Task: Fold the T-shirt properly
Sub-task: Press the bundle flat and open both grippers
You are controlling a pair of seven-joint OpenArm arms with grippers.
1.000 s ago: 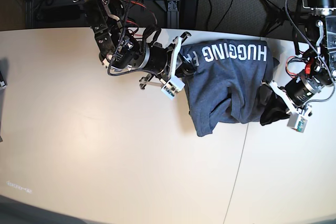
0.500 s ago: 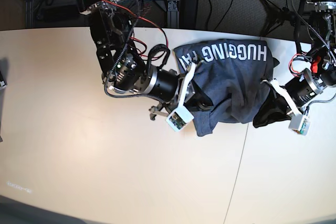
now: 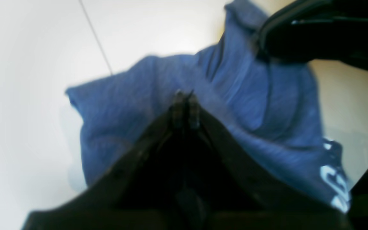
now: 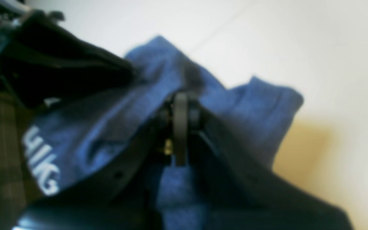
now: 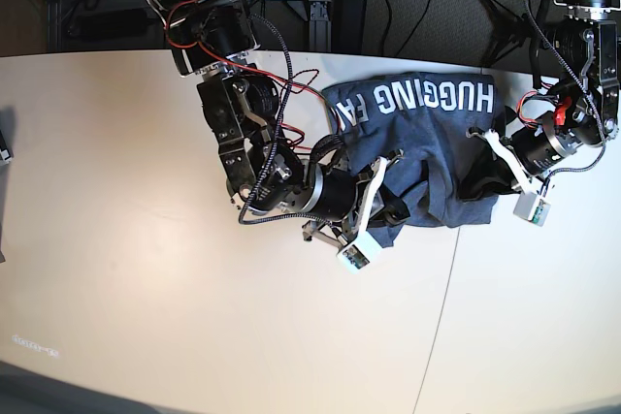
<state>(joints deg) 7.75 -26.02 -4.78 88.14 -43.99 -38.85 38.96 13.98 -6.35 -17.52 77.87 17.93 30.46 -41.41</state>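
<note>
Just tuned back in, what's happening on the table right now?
Both arms are working the heathered blue-grey cotton T-shirt, which lies on the white table with its white "HUGGING" lettering facing up at the far edge. The right pincer is shut and empty above the shirt's near corner, and the left pincer is shut and empty above the opposite side. The near part is bunched and wrinkled, so the shirt is not yet neatly folded.
</note>
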